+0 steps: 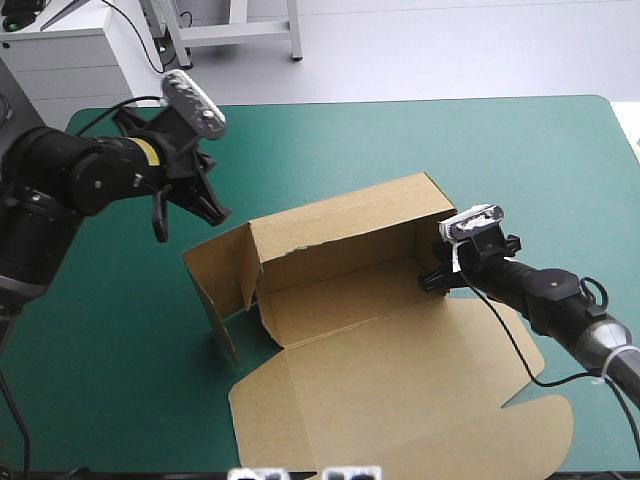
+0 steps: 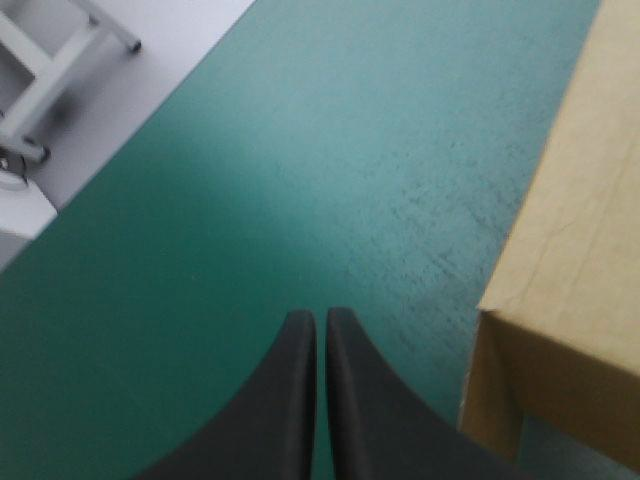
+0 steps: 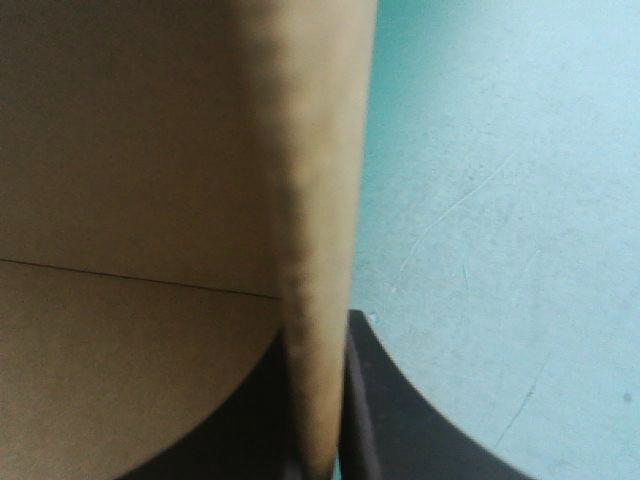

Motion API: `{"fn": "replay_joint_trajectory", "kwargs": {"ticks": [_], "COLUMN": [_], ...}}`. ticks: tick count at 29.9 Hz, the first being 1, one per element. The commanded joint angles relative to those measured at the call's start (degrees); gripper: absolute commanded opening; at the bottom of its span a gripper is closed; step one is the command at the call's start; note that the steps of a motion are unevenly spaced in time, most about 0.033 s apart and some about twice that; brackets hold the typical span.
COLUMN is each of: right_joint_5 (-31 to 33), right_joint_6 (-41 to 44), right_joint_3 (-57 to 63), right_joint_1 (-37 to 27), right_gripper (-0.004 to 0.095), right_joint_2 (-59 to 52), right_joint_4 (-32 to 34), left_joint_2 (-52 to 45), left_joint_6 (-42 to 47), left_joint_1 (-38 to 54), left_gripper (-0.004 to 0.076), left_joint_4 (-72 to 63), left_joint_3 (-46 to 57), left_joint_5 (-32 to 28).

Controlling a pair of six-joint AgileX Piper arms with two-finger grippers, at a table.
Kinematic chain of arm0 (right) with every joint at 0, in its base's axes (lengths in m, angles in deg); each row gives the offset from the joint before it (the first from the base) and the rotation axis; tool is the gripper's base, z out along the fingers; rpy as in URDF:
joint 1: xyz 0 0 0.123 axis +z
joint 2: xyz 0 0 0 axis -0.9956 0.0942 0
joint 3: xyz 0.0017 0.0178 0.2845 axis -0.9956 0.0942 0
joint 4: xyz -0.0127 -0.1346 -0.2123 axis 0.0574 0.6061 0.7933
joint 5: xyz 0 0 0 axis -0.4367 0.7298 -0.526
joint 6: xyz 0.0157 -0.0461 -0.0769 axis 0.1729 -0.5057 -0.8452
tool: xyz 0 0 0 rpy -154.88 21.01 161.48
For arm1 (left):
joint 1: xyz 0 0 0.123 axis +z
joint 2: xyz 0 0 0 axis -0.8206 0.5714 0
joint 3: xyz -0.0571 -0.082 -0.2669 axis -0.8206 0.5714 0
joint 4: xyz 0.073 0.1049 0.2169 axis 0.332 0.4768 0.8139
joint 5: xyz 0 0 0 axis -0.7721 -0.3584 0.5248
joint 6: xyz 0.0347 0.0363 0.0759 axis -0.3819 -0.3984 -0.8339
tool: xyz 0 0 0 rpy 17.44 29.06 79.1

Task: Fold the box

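Box: brown board sheet [image 1: 340, 300], half raised, in the middle of the bench [image 1: 100, 340] and a little toward its right side; I read it as an open tray in the making.
Back wall [image 1: 350, 225]: upright along the far side; it gives the end walls something to tuck against.
Right end wall [image 1: 428, 235]: upright, pinched at its top edge; I judge it is held so that it does not sag outward before it is tucked.
Lid [image 1: 400, 400]: flat on the bench toward the near edge, untouched; nothing calls for it yet.
Right gripper [image 3: 320, 410]: black fingers pinching the right end wall, one inside the box, one outside, the board between them; the arm comes in low from the right.
Left gripper [image 2: 320, 335]: fingers pressed together, holding nothing; it hangs above the bare teal-green cover just beyond the box's left far corner, apart from the board; I take it to be kept clear of the work.
Step in hand: as I judge it, setting the right end wall.
Risk: the left end wall stands unsupported and may lean.
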Motion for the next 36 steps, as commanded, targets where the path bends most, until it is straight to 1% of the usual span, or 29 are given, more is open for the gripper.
{"fn": "replay_joint_trajectory", "kwargs": {"ticks": [1, 3, 7, 10, 13, 16, 21, 24, 27, 30, 32, 34, 36], "right_joint_5": [1.76, 1.76, 1.76, 1.76, 1.61, 1.61, 1.38, 1.15, 1.45, 4.50, 6.78, 9.47, 13.44], "right_joint_6": [-0.08, -0.20, -0.19, -0.19, -0.19, -0.19, -0.19, -0.19, -0.19, 0.75, 6.29, 16.40, 26.98], "right_joint_3": [-1.73, -1.73, -1.73, -1.73, -1.73, -1.73, -1.73, -1.73, -1.73, -2.16, -3.38, -5.78, -9.02], "right_joint_1": [0.04, 0.04, 0.04, 0.04, 0.04, 0.04, 0.04, -0.07, -0.07, -0.07, -0.07, -0.07, -0.07], "right_gripper": [-0.0018, -0.0018, -0.0018, -0.0018, -0.0018, -0.0018, -0.0018, -0.0018, -0.0018, -0.0018, -0.0018, -0.0018, -0.0018], "right_joint_2": [-1.44, -1.44, -1.44, -1.44, -1.44, -1.44, -1.44, -1.54, -2.31, -4.01, -5.17, -5.84, -6.13], "right_joint_4": [-0.72, -0.72, -0.72, -0.72, -0.72, -0.72, -0.72, -0.48, 0.38, 5.13, 12.10, 22.32, 34.60], "left_joint_2": [-1.86, -2.16, -3.61, -4.56, -5.73, -7.52, -11.77, -13.69, -14.34, -14.69, -14.69, -14.82, -14.82], "left_joint_6": [0.04, 0.04, 0.15, 0.44, 0.19, 0.03, 0.03, 0.03, 0.03, 0.03, 0.03, 0.03, 0.03], "left_joint_1": [8.73, 14.06, 22.76, 26.77, 28.84, 29.45, 29.45, 29.45, 29.45, 29.45, 29.45, 29.45, 29.45], "left_gripper": [0.0015, 0.0015, 0.0008, -0.0001, -0.0008, -0.0009, -0.0008, -0.0008, -0.0008, -0.0009, -0.0008, -0.0009, -0.0008], "left_joint_4": [-7.65, -11.84, -17.47, -17.49, -17.61, -17.61, -18.92, -18.16, -17.96, -17.96, -17.96, -17.96, -17.96], "left_joint_3": [-1.83, -1.83, -1.72, -1.18, 1.81, 8.34, 20.42, 24.13, 24.69, 24.69, 24.69, 24.69, 24.69], "left_joint_5": [1.67, 2.20, 1.44, 2.86, 3.60, 0.39, -8.76, -11.79, -11.96, -11.96, -11.96, -11.96, -11.96]}}
